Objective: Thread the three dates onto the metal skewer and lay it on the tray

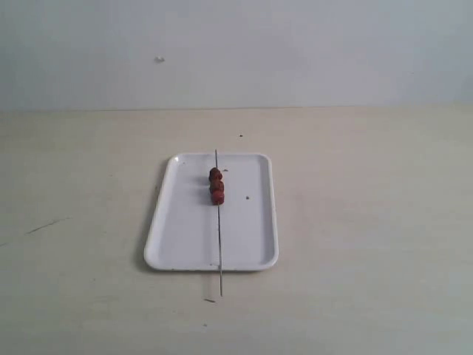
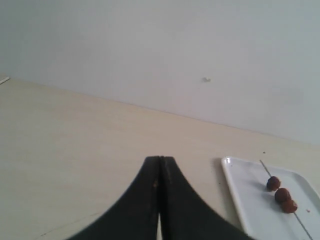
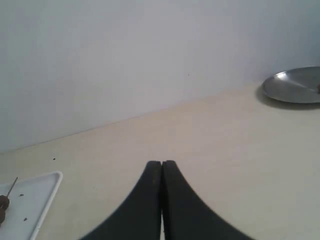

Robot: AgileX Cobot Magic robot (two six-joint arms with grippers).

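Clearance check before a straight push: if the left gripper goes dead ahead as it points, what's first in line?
Looks free: ahead of the shut left gripper there is only bare table, then probably the wall, though depth is unclear. The tray sits off that line.

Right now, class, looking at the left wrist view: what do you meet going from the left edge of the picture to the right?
left gripper, shut → tray, at its rim → three dates. The metal skewer is left out, since it overlaps the dates.
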